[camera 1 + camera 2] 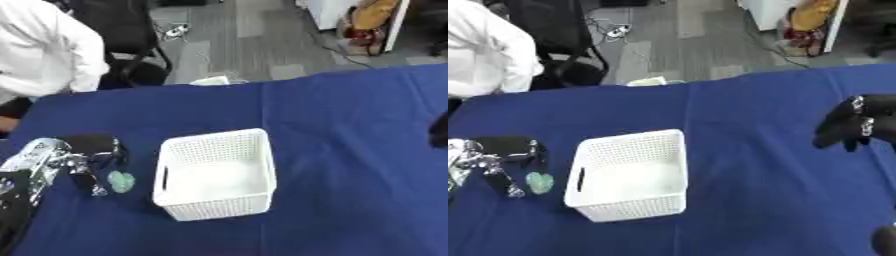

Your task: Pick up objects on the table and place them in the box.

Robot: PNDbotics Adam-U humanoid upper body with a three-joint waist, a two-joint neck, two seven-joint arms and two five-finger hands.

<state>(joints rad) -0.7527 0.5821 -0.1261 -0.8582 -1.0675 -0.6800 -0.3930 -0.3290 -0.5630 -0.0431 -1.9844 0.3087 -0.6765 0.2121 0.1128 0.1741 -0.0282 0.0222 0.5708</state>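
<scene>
1. Object: we see a small pale green item [122, 181] lying on the blue tablecloth [350, 150], just left of the box and just beside the left hand's fingertips; we cannot make out what it is.
2. Box: we note a white lattice-walled basket [218, 173] standing upright near the middle of the table, with a slot handle in its left wall; its interior appears white.
3. Left hand [87, 159]: it enters from the left edge, black with silver joints, fingers pointing down toward the cloth next to the green item. The fingers are not closed on the item.
4. Right hand [852, 124]: it shows at the right edge of the right eye view, well apart from the box, fingers tipped upward and holding nothing.
</scene>
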